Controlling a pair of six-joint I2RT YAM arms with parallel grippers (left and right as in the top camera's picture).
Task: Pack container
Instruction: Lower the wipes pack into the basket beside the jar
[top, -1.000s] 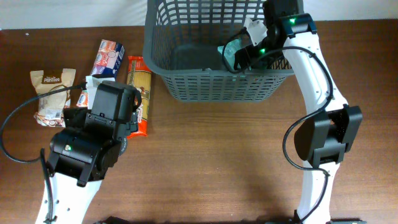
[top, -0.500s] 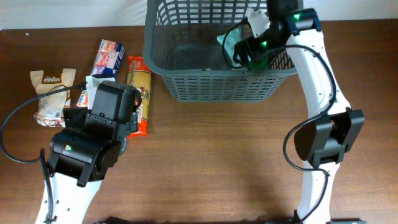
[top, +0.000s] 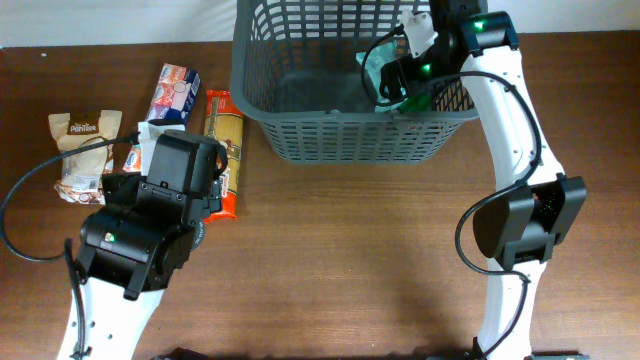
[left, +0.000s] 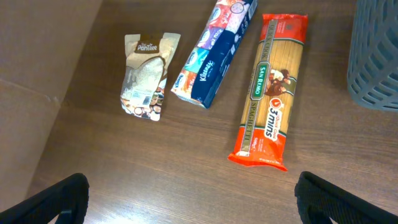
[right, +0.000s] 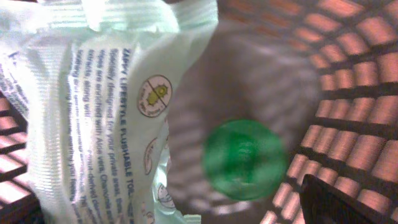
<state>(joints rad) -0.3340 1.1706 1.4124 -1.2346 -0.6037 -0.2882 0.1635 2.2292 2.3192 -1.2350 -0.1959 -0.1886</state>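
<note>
1. Over the right-hand part of the container (top: 350, 140), a dark grey slotted basket standing at the back of the worktop (top: 350, 260), the right hand (top: 395, 80) hangs just inside the rim.
2. Its jaws stand wide apart. A pale green packet (right: 106, 112) with printed text fills one side of the right wrist view, with the container's lattice behind it. I cannot tell whether a finger touches the packet.
3. Left of the container, three packs lie flat on the worktop. A spaghetti pack (left: 268, 93) is nearest the container, a blue tissue pack (left: 214, 53) lies just beyond it, and a brown pouch (left: 146, 74) is farthest.
4. Above these packs, well left of the container, the left hand (left: 193, 202) hovers with its jaws spread wide and nothing between them.
</note>
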